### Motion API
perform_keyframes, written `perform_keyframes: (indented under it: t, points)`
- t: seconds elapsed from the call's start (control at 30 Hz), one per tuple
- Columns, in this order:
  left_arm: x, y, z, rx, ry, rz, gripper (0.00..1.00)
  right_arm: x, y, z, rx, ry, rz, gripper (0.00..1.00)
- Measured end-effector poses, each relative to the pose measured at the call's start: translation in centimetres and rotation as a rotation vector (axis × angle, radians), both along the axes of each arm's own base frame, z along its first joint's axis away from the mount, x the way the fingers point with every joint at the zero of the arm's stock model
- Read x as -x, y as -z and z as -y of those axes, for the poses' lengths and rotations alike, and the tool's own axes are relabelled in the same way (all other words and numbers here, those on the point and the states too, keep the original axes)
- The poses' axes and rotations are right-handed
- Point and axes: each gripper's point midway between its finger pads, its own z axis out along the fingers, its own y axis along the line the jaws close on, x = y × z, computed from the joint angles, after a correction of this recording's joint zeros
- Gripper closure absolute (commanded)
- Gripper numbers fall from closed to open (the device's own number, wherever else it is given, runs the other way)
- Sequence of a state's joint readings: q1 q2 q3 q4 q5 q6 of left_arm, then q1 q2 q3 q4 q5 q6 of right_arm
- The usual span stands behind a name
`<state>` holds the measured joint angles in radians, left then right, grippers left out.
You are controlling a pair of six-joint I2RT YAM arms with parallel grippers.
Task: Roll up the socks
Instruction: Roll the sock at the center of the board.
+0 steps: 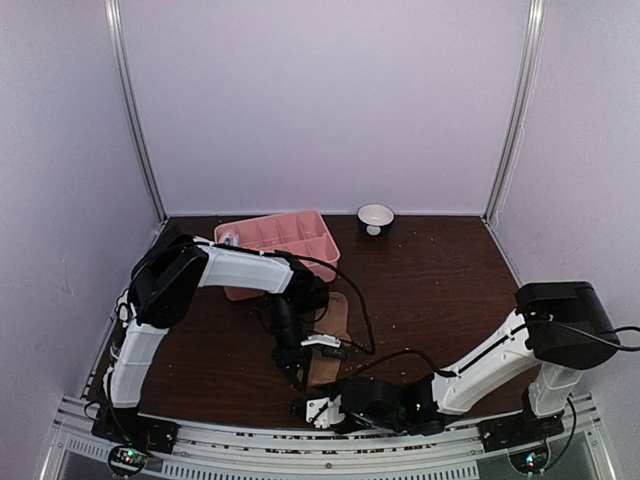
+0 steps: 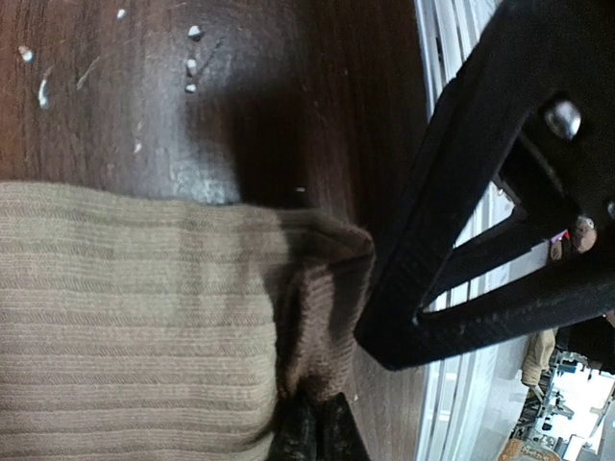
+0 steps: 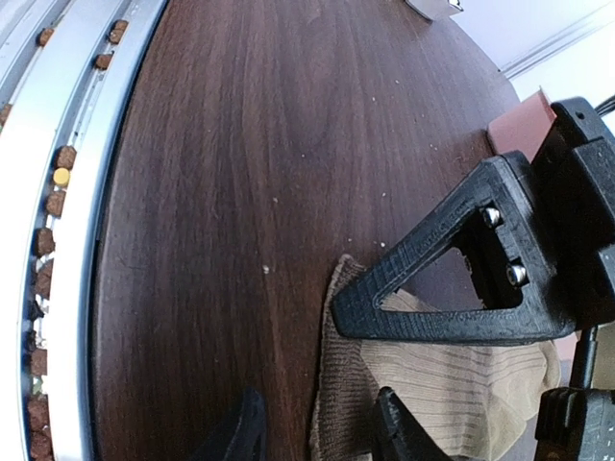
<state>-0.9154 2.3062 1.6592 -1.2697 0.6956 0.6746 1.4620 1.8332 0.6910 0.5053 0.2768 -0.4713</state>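
As seen from above, nearest of all: the metal rail along the table's front edge, with small brown pellets lodged in its grooves. Just past it, low over the dark wood table, the right gripper, arm stretched in from the right. Fingers plainly apart, one over bare wood, the other over the tan sock, the sock's near edge between them and not clamped. Right beside it, the left gripper, pointed down from above, fingertips pressed together and pinching the sock's folded near end, darker brown fabric bunched into the pinch. One black triangular finger of each gripper visible in the other's wrist view, close alongside. Sock itself flat on the wood at table centre, ribbed, running away from the rail, partly under the left arm. Farther back, left of centre, a pink compartmented tray. At its left corner, a small pale thing, too small to name. Farthest, just beside the tray's right end near the back wall, a small white-and-dark bowl.
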Motion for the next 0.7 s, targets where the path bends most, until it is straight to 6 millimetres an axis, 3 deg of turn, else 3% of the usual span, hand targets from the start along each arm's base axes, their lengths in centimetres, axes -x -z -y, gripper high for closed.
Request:
perform_keyframes:
  t: [0.27,0.47,0.7]
  points:
    - [0.0,0.0,0.0,-0.006,-0.001,-0.007,1.00,-0.1,0.4,-0.2,0.038,-0.021,0.006,0.75]
    - [0.1,-0.1,0.0,0.002,0.007,-0.010,1.00,-1.7,0.5,-0.3,0.038,0.035,-0.033,0.80]
    - [0.0,-0.2,0.0,0.006,0.017,-0.014,1.00,-2.0,0.9,-0.2,0.033,0.061,-0.110,0.94]
